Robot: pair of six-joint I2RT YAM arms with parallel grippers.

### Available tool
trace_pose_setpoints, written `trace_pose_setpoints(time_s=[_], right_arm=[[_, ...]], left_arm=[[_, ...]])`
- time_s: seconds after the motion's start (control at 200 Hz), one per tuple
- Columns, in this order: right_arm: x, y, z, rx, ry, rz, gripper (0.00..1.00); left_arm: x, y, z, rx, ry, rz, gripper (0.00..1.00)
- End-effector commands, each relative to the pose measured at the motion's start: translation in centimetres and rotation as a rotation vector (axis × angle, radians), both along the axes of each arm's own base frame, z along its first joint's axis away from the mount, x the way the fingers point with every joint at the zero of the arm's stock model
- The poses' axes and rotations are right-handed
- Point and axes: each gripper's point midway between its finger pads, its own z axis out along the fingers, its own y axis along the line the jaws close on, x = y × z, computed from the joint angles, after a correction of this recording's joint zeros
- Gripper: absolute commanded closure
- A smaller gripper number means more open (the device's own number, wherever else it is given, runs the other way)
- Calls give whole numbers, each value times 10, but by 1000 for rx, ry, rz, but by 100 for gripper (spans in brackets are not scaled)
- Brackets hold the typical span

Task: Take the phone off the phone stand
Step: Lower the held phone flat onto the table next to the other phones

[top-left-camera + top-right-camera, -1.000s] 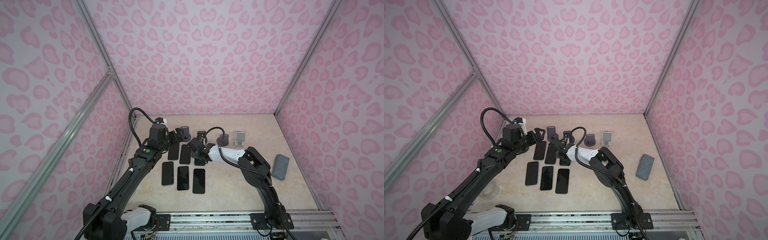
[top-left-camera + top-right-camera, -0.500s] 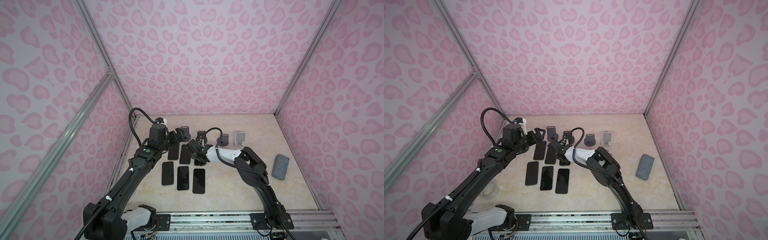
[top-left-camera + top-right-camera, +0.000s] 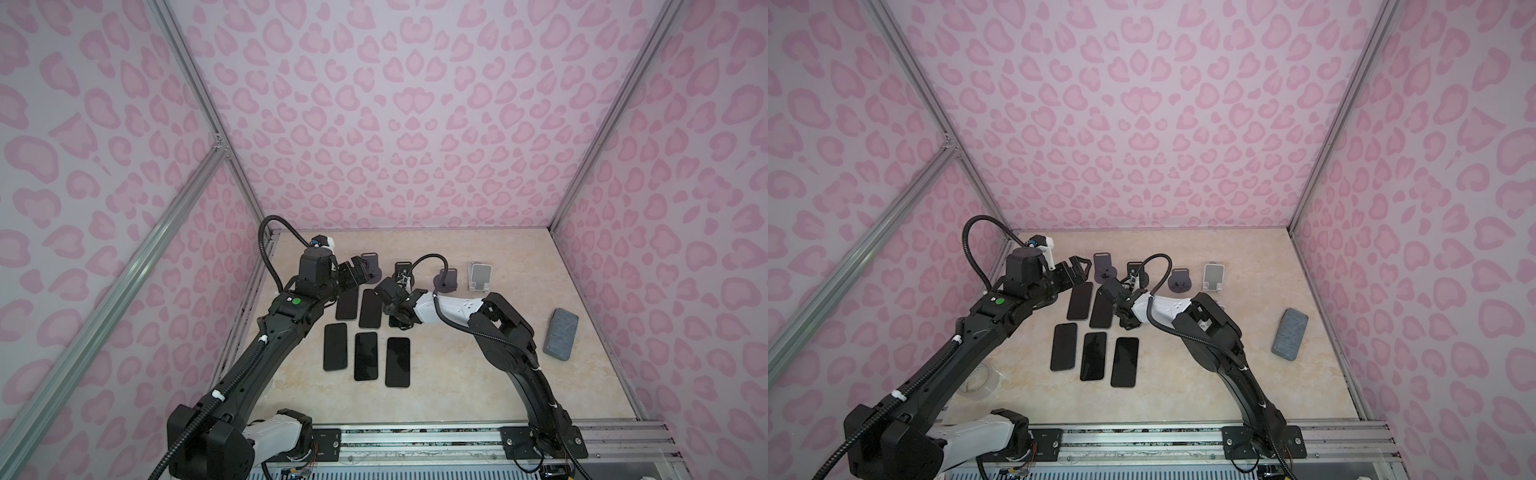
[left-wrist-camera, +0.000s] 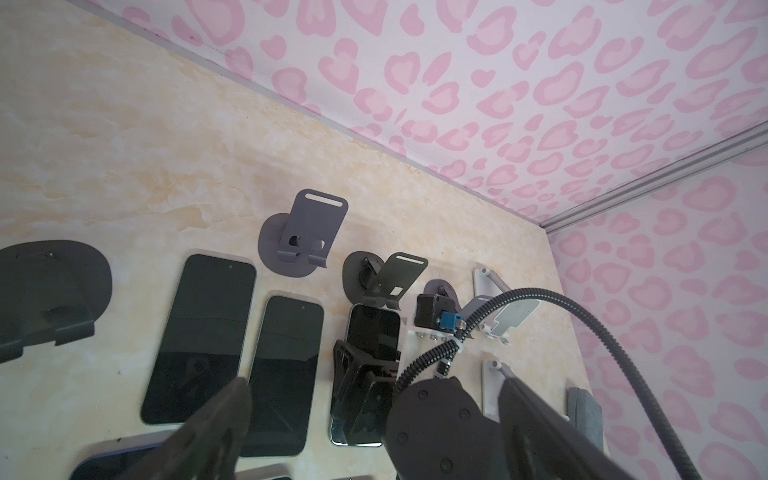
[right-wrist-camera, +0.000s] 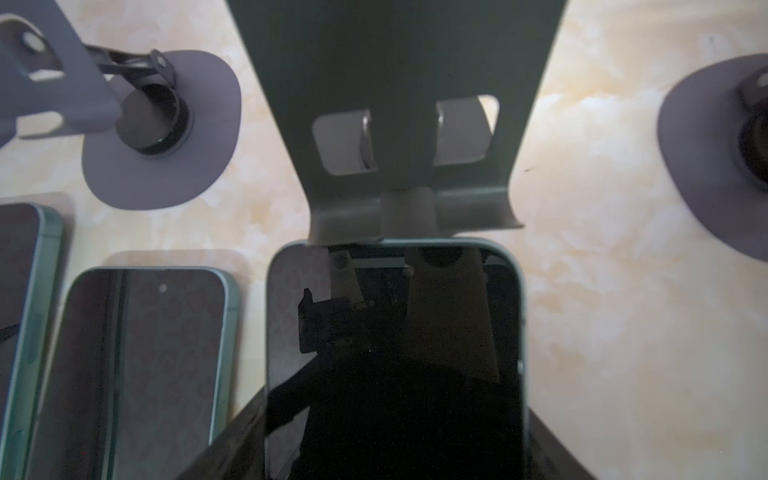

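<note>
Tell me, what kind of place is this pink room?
Probably a robot test booth, not a home. Two robot arms are mounted on a metal rail, pink patterned walls box in a table, and phones lie in rows beside phone stands.

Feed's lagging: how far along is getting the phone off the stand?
Done: the phone is off the dark stand, its top edge just at the stand's lip; five other phones lie flat on the table. In hand: the right gripper clamps that phone. Remaining, likely: release and back away. The left gripper is open, idle.
</note>
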Motion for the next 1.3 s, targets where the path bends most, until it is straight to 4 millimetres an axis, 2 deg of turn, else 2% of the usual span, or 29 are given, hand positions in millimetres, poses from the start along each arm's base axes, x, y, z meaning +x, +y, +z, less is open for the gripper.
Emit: trace_pose_setpoints(time_s=[0.0,0.375,0.775,0.795,0.95,1.295], right_arm=[[-20,-7,-27,-14,115,17,28],[-31,0,-25,46,116,39,26],[-34,8,-25,87,129,55,25],[-40,0,-35,68,150,51,25],[-45,1,-39,64,155,56,25],[-45,2,-31,75,148,61,24]], left_arm=[[3,-1,4,-14,-18,0,4],[3,0,5,-16,-20,3,4],[3,0,6,-18,-22,3,4],[3,0,6,-19,-21,2,4],[3,0,6,-22,-21,0,4],[3,0,5,-22,-19,0,4]])
